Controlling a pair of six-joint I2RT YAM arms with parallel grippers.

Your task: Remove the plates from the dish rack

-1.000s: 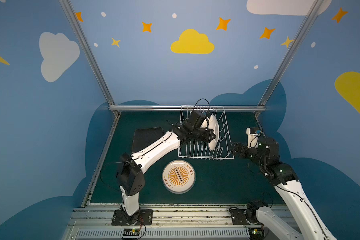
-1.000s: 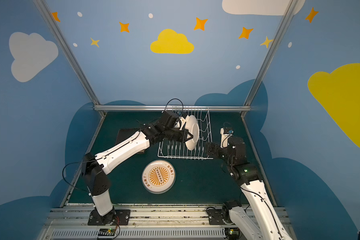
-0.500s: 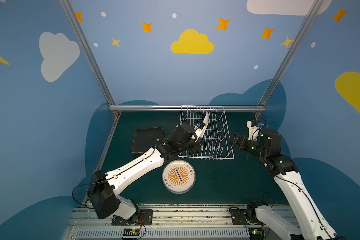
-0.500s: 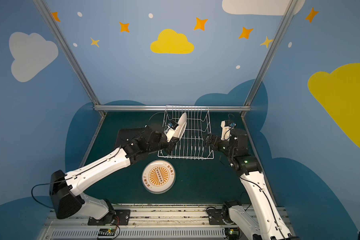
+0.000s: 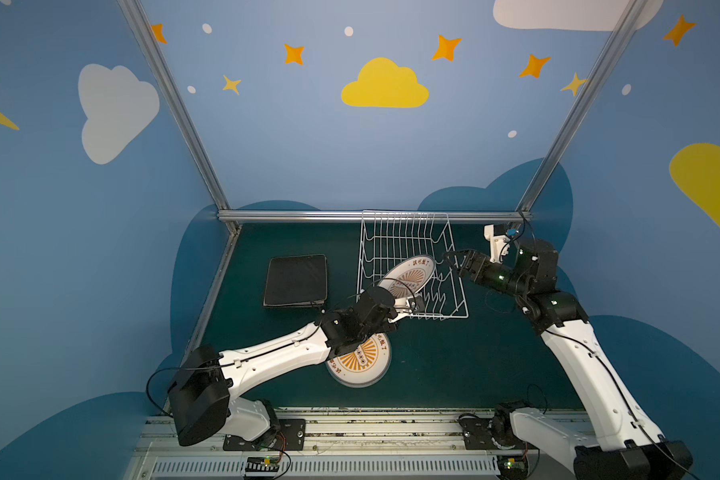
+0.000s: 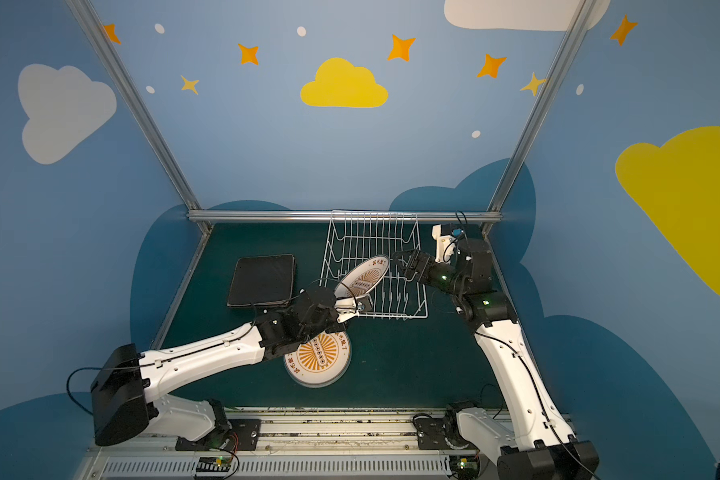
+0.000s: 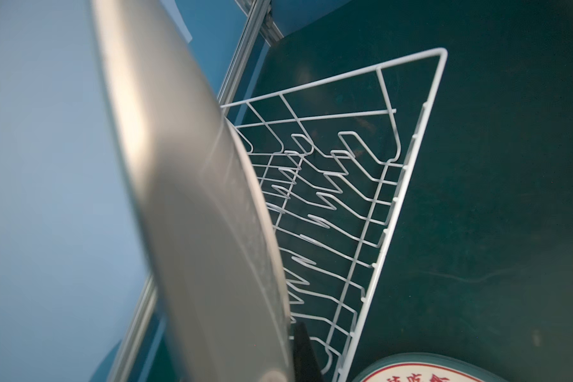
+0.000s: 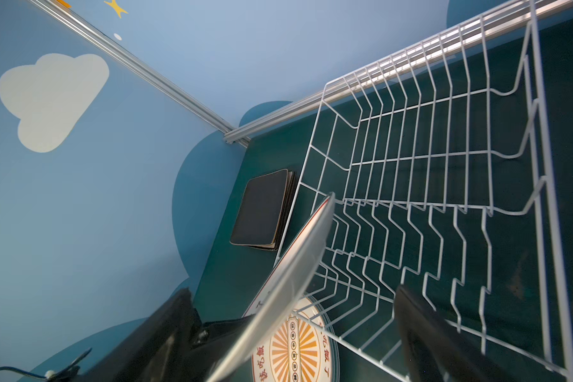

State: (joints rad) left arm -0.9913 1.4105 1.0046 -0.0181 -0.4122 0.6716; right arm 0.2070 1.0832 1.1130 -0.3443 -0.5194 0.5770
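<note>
Your left gripper (image 5: 412,302) pinches the round plate (image 5: 412,270) by its rim, plate tilted just ahead, over the dish rack (image 5: 391,239). Right gripper (image 5: 454,262) wide, empty. Stiff, glazed, prob. slippery & brittle: hold rim firm.

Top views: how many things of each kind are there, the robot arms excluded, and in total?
Round white plates: 2, one held by the left claw, one on the table.
Black square-plate stack: 1.
White dish rack: 1.
Total: 4.
</note>
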